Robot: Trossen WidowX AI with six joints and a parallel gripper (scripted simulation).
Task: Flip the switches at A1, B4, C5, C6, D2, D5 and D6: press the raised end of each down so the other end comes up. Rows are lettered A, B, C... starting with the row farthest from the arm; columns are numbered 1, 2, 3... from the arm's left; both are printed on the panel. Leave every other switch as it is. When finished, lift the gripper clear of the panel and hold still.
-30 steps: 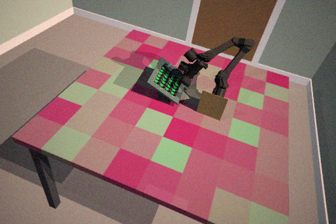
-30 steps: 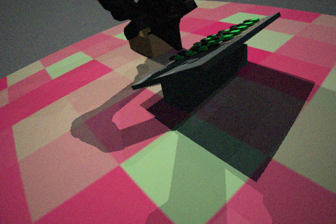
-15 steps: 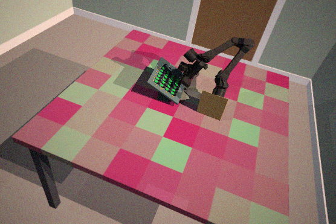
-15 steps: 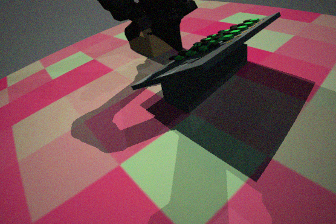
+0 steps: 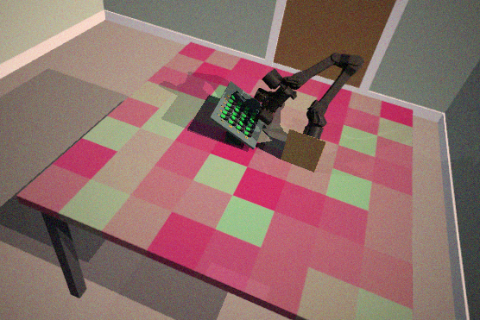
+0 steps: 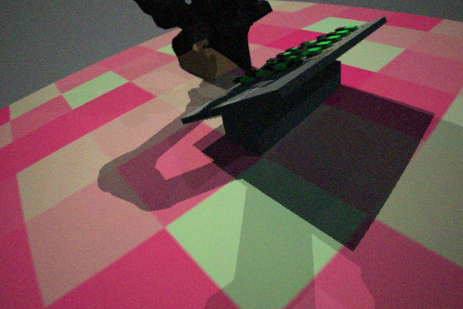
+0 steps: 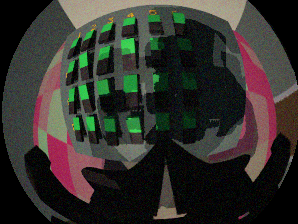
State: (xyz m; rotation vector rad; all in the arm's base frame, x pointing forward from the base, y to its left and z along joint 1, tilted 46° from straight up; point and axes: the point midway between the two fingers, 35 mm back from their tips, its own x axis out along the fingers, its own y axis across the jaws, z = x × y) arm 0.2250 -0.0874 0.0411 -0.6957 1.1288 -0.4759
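The tilted grey switch panel [image 5: 251, 142] [image 7: 127, 151] carries four rows of six green-and-black switches. In the wrist view, A1 [image 7: 75, 47], B4 [image 7: 128, 52] and D2 [image 7: 91, 125] are in the lit part. C5 [image 7: 160, 82], C6 [image 7: 189, 81], D5 [image 7: 162, 121] and D6 [image 7: 189, 121] lie in the arm's shadow. Which ends are raised is hard to tell. My gripper [image 5: 262, 120] [image 6: 251, 69] [image 7: 164, 141] is shut and empty. Its tips are low over the panel's near side, just below D5; contact cannot be told.
A brown block [image 5: 303, 150] [image 6: 204, 62] stands on the checkered table [image 5: 181, 235] [image 6: 100, 211] beside the arm's base. A dark stand [image 6: 287, 107] holds the panel up at a slant. The arm's shadow hides detail on the panel's right part.
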